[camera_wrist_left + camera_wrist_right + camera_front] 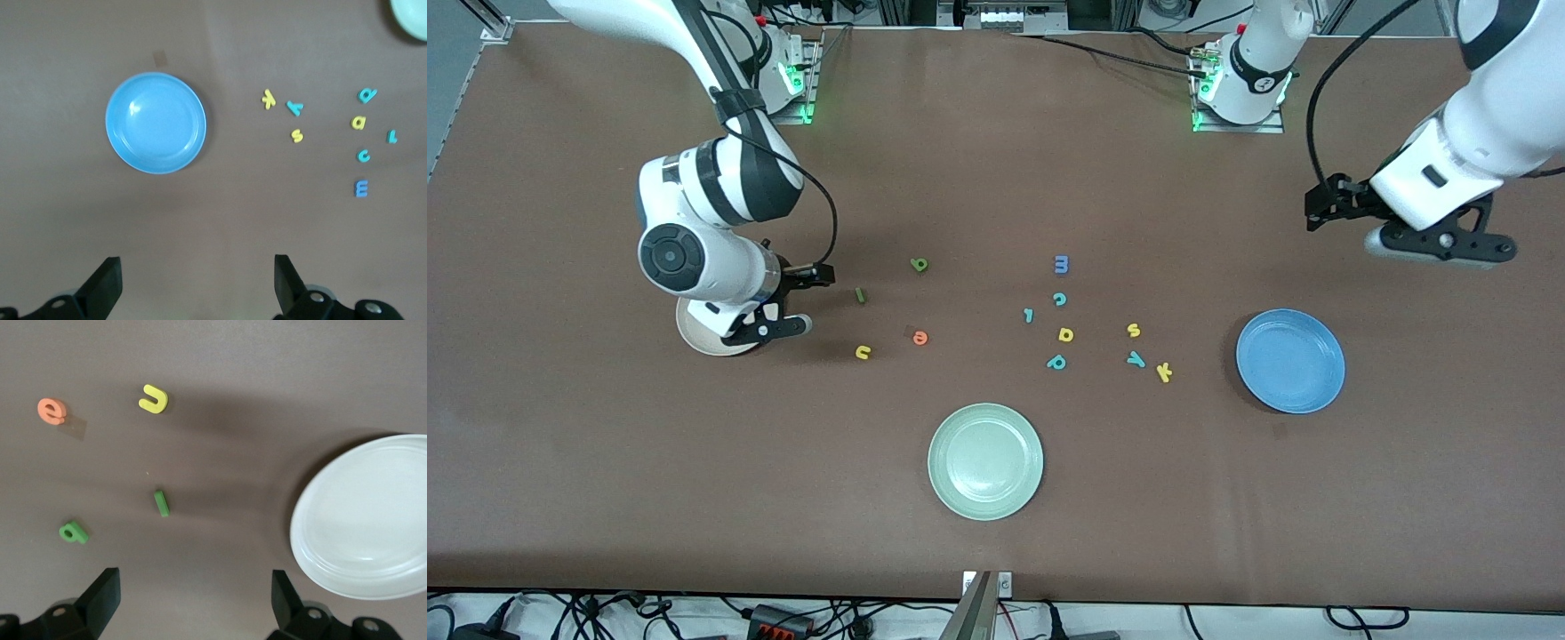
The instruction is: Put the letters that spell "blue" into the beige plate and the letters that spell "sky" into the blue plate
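Pale green plate near letters

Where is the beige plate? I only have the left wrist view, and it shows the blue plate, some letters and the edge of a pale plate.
Observer: The beige plate sits at the right arm's end of the table, and in the front view the right arm partly hides it.
Operator: What lies beside it?
Observer: Four loose letters lie on the table toward the middle: green b, green l, yellow u and orange e.
Operator: Is that arm carrying anything?
Observer: No. The right gripper hangs open and empty by the plate's edge.
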{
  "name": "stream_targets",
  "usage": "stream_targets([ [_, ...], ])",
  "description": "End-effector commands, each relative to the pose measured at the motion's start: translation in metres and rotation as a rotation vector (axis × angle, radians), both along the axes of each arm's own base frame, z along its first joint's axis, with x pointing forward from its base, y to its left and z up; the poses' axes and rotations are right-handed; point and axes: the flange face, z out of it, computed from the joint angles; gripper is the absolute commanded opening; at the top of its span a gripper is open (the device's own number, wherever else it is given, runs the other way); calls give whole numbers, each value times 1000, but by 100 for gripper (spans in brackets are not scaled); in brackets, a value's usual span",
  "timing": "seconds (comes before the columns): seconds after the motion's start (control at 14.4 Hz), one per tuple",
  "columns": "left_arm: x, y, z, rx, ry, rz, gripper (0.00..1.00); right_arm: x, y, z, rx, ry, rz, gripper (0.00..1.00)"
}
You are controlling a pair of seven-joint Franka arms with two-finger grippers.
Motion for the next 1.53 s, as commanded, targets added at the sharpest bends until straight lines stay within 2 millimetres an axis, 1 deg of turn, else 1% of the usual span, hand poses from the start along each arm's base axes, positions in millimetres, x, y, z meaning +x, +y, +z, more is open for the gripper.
stream_targets([
  [0.0, 15, -5, -27, -4, 62, -14, 100, -24, 22, -24, -8, -21, -37, 100],
  [0.07, 18, -5, -36, -3, 78, -13, 100, -30, 28, -34, -13, -22, -37, 100],
  [0.14, 22, -5, -49, -3, 100, -12, 100, -34, 32, -43, -18, -22, -32, 95],
  [0.28, 38, -7, -87, -16, 126, -8, 100, -34, 35, -57, -18, -25, -27, 89],
  [0.42, 55, -10, -124, -24, 123, -8, 100, -37, 47, -72, -17, -37, -4, 85],
  [0.49, 63, -15, -145, -29, 115, -7, 100, -38, 49, -79, -17, -42, -1, 81],
  [0.56, 70, -22, -165, -29, 108, 13, 100, -38, 51, -86, -18, -41, 1, 78],
  [0.62, 76, -27, -187, -23, 100, 65, 100, -40, 53, -91, -20, -38, 5, 71],
  [0.69, 82, -44, -209, -12, 80, 134, 100, -41, 55, -98, -24, -30, 10, 69],
  [0.76, 86, -57, -226, -1, 61, 195, 100, -44, 58, -103, -29, -28, 21, 67],
  [0.83, 91, -62, -235, 1, 43, 247, 100, -45, 60, -108, -29, -28, 28, 66],
  [0.9, 91, -73, -244, 3, 38, 279, 100, -46, 60, -113, -31, -26, 32, 66],
  [0.97, 91, -79, -256, 5, 37, 312, 100, -46, 61, -117, -32, -23, 34, 63],
  [1.04, 89, -100, -272, 9, 30, 322, 100, -47, 61, -122, -33, -24, 35, 60],
  [1.11, 85, -109, -291, 19, 46, 315, 100, -48, 64, -123, -32, -25, 41, 59],
  [1.18, 84, -108, -309, 28, 68, 320, 100, -49, 66, -124, -33, -26, 46, 57],
  [1.25, 85, -102, -319, 31, 79, 329, 100, -50, 68, -127, -35, -22, 49, 57],
  [1.39, 85, -102, -334, 32, 91, 321, 100, -49, 67, -126, -33, -26, 50, 54],
  [1.46, 87, -104, -337, 21, 71, 320, 100, -47, 65, -126, -31, -29, 47, 53],
])
